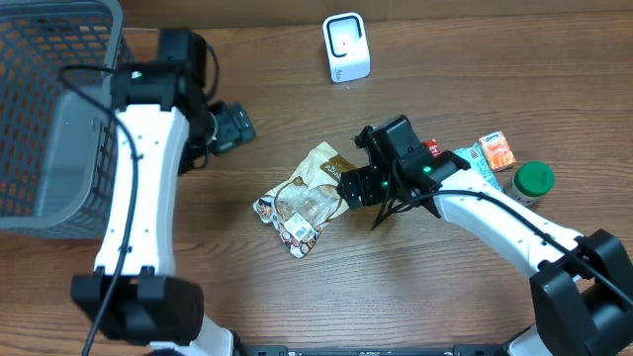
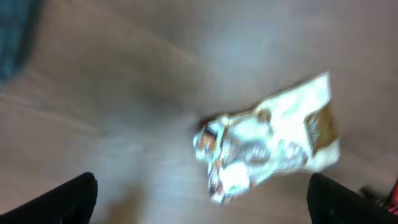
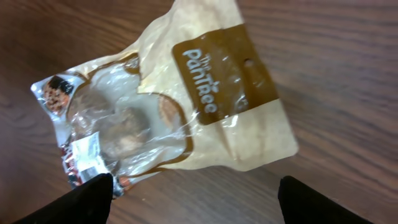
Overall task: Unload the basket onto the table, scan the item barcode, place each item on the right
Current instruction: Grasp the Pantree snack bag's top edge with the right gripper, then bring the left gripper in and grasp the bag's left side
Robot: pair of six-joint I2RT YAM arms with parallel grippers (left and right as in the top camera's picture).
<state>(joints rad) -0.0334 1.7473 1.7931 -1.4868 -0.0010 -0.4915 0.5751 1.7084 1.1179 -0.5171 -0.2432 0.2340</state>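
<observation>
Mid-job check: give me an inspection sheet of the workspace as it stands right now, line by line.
Surface: wooden table, dry, no spills seen.
Job's things: snack pouch lying flat mid-table, held by neither gripper; white scanner upright at the far side, apart from the pouch.
Clutter: orange carton and green-lidded jar beside the right arm.
Grippers: left gripper open, empty, off to the pouch's side; right gripper open, above the pouch, gripping nothing.
Cables: black cable running along the left arm; none across the pouch.
Surroundings: grey basket at the table's left side.
</observation>
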